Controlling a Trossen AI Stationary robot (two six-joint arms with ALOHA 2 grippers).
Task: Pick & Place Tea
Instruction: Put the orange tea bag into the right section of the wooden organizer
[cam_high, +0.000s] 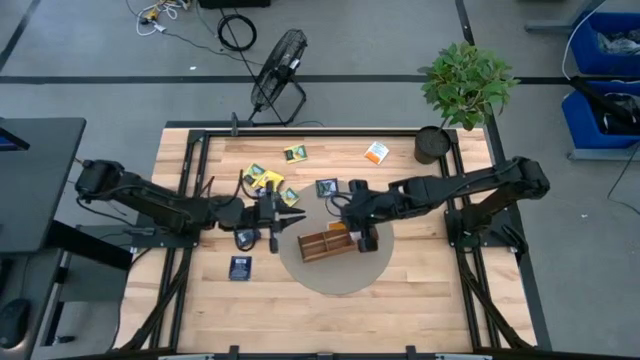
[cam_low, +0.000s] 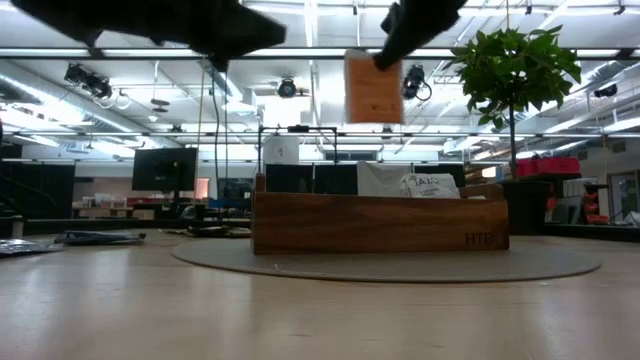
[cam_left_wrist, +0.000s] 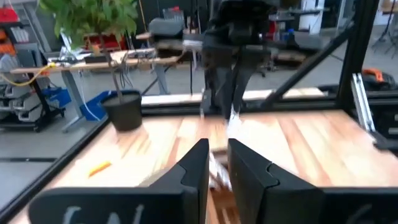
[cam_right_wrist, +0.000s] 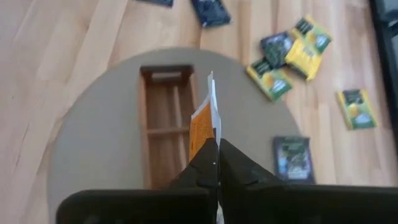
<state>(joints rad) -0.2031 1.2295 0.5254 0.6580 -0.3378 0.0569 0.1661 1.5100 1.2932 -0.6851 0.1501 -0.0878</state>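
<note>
high view: wooden tray (cam_high: 328, 243) sits on round grey mat (cam_high: 335, 275) on table (cam_high: 200, 310); right gripper (cam_high: 362, 236) over the tray's right end; left gripper (cam_high: 290, 217) just left of the tray; yellow-and-green sachets (cam_high: 265, 180) loose on table behind; dark sachet (cam_high: 240, 267) near left arm; orange-and-white sachet (cam_high: 376, 152) by potted plant (cam_high: 462, 90)
low view: tray (cam_low: 380, 222) upright on mat (cam_low: 390, 263); white sachets (cam_low: 410, 183) stick up above its rim; orange sachet (cam_low: 366, 88) hangs in the air above tray, pinched by right gripper (cam_low: 385, 57)
left wrist view: left gripper (cam_left_wrist: 217, 163) fingers slightly apart, nothing visibly between them; blurred
right wrist view: right gripper (cam_right_wrist: 216, 163) pressed together on orange sachet (cam_right_wrist: 202, 127); tray (cam_right_wrist: 166, 124) below, visible compartments look bare; yellow-and-green sachets (cam_right_wrist: 298, 46) and dark sachet (cam_right_wrist: 290, 155) on table beside mat
</note>
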